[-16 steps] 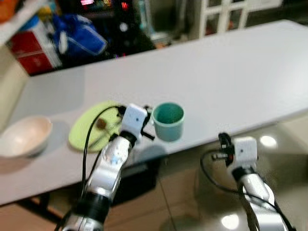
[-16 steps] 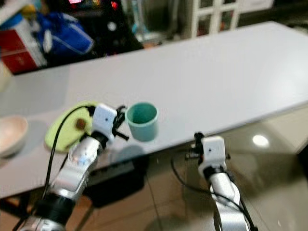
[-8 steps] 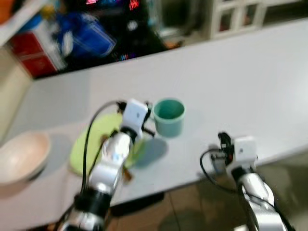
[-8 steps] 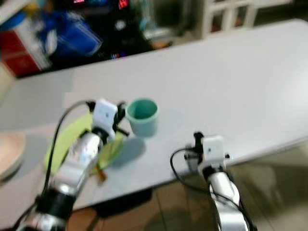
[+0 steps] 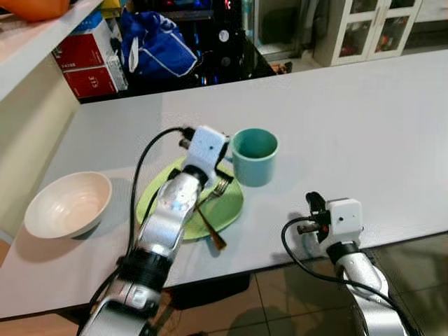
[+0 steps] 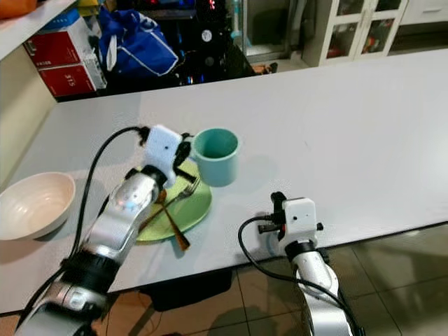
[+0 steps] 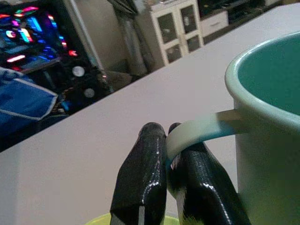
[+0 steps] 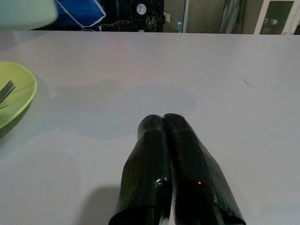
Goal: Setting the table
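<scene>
- My left pincer (image 7: 165,140) is clamped on the handle of the teal mug (image 5: 255,156), its two black fingers (image 7: 143,178) pressed together around the pale loop of the handle.
- The mug is held upright above the white counter (image 5: 364,119), just beside the far right edge of the lime-green plate (image 5: 227,208).
- A fork (image 5: 215,191) lies on the plate, tines toward the mug, and a brown-handled utensil (image 5: 208,228) crosses beside it, its end poking over the plate's near rim; my left arm covers part of both.
- A white bowl (image 5: 68,204) sits on the counter to the left, well apart from the plate.
- My right pincer (image 8: 164,154) hovers low over the counter near its front edge, fingers closed flat against each other and holding nothing.
- Beyond the counter's far side are red boxes (image 5: 91,66), a blue bag (image 5: 157,45) and a white glass-fronted cabinet (image 5: 367,31).
</scene>
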You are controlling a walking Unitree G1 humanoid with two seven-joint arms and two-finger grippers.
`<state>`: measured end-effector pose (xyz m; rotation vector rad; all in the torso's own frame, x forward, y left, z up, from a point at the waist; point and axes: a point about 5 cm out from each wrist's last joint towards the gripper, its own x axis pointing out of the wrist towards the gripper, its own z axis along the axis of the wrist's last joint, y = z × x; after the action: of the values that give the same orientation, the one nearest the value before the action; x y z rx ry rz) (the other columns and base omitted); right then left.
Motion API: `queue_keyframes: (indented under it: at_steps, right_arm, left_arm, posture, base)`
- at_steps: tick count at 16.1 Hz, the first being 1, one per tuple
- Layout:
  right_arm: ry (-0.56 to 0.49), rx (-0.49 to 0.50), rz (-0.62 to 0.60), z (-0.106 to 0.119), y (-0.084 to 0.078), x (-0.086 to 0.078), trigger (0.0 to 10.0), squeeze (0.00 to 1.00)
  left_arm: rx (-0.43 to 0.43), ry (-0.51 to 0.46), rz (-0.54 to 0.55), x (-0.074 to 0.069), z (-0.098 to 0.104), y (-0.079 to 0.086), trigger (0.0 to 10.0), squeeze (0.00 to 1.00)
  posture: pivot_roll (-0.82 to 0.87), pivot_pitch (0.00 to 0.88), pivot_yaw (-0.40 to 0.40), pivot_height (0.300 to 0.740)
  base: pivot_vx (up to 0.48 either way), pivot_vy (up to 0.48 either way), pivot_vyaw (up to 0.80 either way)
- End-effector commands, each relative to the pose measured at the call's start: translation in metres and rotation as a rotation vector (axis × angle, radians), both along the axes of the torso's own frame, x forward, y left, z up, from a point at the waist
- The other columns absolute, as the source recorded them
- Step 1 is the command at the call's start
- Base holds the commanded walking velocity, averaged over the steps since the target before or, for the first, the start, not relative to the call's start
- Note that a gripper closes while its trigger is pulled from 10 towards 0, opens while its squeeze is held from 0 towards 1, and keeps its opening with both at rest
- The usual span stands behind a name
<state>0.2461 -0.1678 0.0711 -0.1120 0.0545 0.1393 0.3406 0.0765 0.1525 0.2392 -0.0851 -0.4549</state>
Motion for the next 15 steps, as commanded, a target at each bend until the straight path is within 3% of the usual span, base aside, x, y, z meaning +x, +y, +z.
queue_keyframes:
  at_steps: [1, 8, 15]
  right_arm:
    - [-0.004, 0.001, 0.016, 0.003, 0.004, 0.003, 10.0, 0.00]
    - [-0.001, -0.002, 0.017, 0.002, 0.003, 0.002, 10.0, 0.00]
    - [0.003, -0.008, 0.034, 0.002, 0.003, 0.008, 10.0, 0.00]
  left_arm:
    - [0.034, 0.012, -0.035, 0.004, 0.003, -0.008, 0.0, 0.00]
    - [0.070, 0.014, -0.040, 0.019, 0.006, -0.011, 0.0, 0.00]
    - [0.181, 0.147, -0.036, 0.041, -0.008, -0.016, 0.0, 0.00]
  posture:
    - [-0.10, 0.000, 0.114, 0.740]
    - [-0.11, 0.000, 0.111, 0.740]
    - [-0.11, 0.000, 0.097, 0.740]
  base:
    - [0.000, 0.000, 0.00]
    - [0.000, 0.000, 0.00]
    - [0.000, 0.000, 0.00]
